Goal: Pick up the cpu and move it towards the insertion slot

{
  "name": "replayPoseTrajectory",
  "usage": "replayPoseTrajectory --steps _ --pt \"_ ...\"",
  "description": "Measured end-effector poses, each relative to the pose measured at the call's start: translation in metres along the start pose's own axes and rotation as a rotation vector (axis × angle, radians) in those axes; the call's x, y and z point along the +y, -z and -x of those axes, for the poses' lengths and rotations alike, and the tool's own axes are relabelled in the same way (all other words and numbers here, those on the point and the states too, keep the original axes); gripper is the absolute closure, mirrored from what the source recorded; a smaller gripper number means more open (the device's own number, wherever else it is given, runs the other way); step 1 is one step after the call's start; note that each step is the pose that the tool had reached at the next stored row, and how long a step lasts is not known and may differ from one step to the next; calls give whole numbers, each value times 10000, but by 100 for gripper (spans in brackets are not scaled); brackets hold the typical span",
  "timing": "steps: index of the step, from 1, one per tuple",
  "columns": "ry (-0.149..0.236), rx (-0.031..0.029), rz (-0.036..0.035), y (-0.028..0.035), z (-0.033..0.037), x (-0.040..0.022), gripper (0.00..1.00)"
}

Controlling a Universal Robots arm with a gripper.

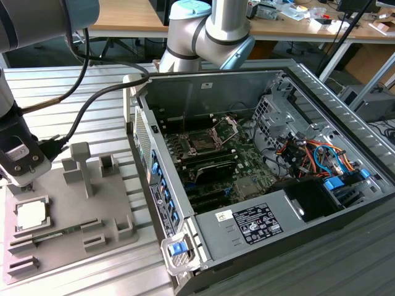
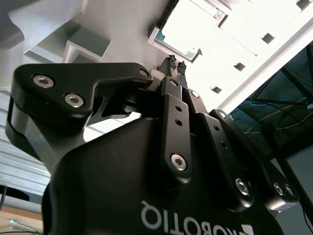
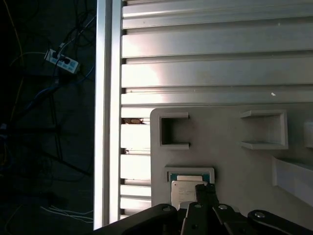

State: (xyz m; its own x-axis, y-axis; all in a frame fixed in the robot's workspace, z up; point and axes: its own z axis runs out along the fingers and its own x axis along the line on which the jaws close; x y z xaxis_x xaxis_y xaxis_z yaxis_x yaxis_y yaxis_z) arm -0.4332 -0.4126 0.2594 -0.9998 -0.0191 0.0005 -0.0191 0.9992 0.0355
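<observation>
Your gripper [image 2: 176, 64] hangs over the grey tray [image 1: 74, 237] at the exterior view's left. Its fingertips [image 2: 171, 62] are drawn together with nothing between them. The cpu [image 3: 185, 190] is not picked up. It lies flat, silvery face up, in a square recess of that tray, directly below the tips.

In the first wrist view the tips overlap the chip's near edge. You cannot tell from there whether they touch it, though the exterior view suggests a gap. The chip is square, so it has no long axis to line up with. Its edges run parallel to the walls of its recess, and it is plainly wider than the closed tips.

The two bracket-shaped recesses [image 3: 173, 131] close by on the tray hold nothing.

The insertion slot [image 1: 200, 143] lies well apart from the gripper, toward the exterior view's right. It sits on the green motherboard [image 1: 250, 169] inside the open computer case [image 1: 203, 92]. Its load plate [image 1: 226, 126] stands hinged up, and the dark socket below it looks bare, so I judge it ready to receive the chip. The case's side wall, the one facing the tray, stands between tray and socket. Deeper in the case lies a bundle of orange and blue cables [image 1: 308, 151], well clear of the socket.
</observation>
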Motion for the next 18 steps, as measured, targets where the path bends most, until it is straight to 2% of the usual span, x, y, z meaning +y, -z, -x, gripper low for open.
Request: replayPoseTrajectory --steps 18 --pt "0 0 0 -44 0 -9 89"
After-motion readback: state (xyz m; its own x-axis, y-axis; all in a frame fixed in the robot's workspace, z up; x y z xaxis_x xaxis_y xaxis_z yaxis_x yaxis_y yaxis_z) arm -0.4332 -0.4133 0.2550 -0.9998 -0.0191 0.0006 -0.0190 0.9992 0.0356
